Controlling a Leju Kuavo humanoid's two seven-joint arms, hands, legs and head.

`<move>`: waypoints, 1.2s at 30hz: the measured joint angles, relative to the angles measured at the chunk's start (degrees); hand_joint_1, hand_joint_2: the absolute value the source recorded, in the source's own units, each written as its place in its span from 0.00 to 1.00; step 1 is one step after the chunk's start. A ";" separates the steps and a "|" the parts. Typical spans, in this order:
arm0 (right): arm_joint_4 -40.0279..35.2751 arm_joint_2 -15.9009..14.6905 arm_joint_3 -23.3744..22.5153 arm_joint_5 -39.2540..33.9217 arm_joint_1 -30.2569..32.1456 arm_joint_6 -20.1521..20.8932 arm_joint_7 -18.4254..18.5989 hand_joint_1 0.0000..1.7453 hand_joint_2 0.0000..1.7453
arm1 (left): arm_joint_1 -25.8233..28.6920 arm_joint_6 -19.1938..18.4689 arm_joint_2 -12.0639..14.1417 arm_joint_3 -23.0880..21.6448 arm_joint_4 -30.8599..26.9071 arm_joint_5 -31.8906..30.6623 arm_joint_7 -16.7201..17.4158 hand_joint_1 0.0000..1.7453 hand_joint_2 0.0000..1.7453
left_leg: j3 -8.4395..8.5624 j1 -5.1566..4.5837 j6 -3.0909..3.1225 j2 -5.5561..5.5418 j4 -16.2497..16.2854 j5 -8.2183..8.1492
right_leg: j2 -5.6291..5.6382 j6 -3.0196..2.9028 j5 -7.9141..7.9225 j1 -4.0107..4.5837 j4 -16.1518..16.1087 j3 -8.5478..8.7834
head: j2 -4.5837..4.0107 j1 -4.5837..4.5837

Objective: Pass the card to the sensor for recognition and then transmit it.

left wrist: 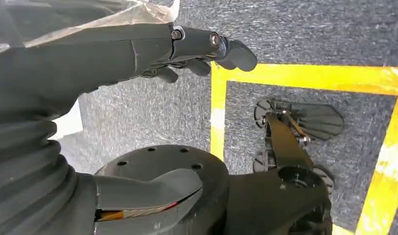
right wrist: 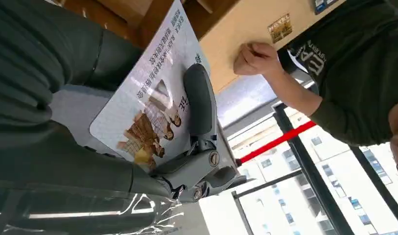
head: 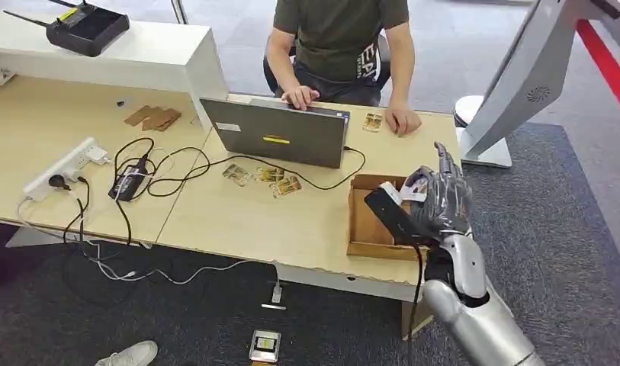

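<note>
Grey fingers of the right hand [head: 438, 200] are holding the card [right wrist: 149, 100], with the thumb [right wrist: 200, 100] pressing across its printed face in the right wrist view. In the head view the hand is raised over the right end of the counter [head: 245, 221], just above the open cardboard box [head: 367, 221], and the card is mostly hidden behind the fingers. The left hand [left wrist: 138, 49] is hanging toward the carpeted floor, fingers loosely extended and holding nothing.

Which object on the counter is serving as the sensor cannot be told from these views; the dark flat device [head: 393, 213] beside the hand is mounted on the right wrist. Further left, several loose cards [head: 265, 177] are lying near the laptop [head: 280, 131], and one more card [head: 373, 122] is resting at the far edge beside the hand of the seated person [head: 402, 120]. A power strip [head: 62, 166] and trailing cables are occupying the left part of the counter.

Judged from this position, the presenting step is in progress. To do it well, the thumb pressure should be kept steady so that the card is not sliding, and the card face should be brought flat and parallel to the reader surface rather than edge-on. The approach should be slow, avoiding contact with the box wall. The card is thin and smooth, so slippage is the main risk.
</note>
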 joint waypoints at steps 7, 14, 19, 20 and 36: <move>2.93 1.05 1.84 -1.29 -4.67 1.12 2.32 1.00 1.00 | -1.35 -1.44 -0.50 -0.77 0.02 -2.31 1.05 0.00 1.00 | 0.00 0.00 0.00 -0.01 0.00 0.00 | 0.00 0.00 0.00 -0.01 -0.01 0.00 | 0.00 0.00; 4.79 1.64 3.10 -1.40 -6.32 1.68 3.48 1.00 1.00 | -2.20 -2.14 -1.03 -0.81 0.11 -4.79 1.22 0.00 1.00 | 0.00 0.00 0.00 0.00 0.00 -0.01 | 0.00 0.00 0.00 0.00 0.00 -0.01 | 0.00 0.00; 5.82 1.86 3.83 -1.05 -6.66 1.71 3.85 1.00 1.00 | -2.47 -2.67 -1.31 -0.81 0.33 -5.92 1.42 0.00 1.00 | 0.00 0.00 0.00 0.00 0.00 0.00 | 0.00 0.00 0.00 0.00 -0.01 -0.01 | 0.00 0.00; 5.88 1.86 3.91 -1.03 -6.66 1.71 3.91 1.00 1.00 | -2.51 -2.71 -1.38 -0.81 0.35 -6.03 1.42 0.00 1.00 | 0.00 0.00 0.00 0.00 0.00 0.00 | 0.00 0.00 0.00 0.00 -0.01 -0.01 | 0.00 0.00; 7.83 2.97 4.15 0.55 -6.69 1.60 3.21 0.00 1.00 | -2.86 -3.23 -2.01 -0.70 1.60 -9.51 1.81 0.00 1.00 | 0.01 0.00 0.00 0.01 0.00 0.00 | 0.00 0.00 0.00 0.00 0.00 -0.02 | 0.00 0.00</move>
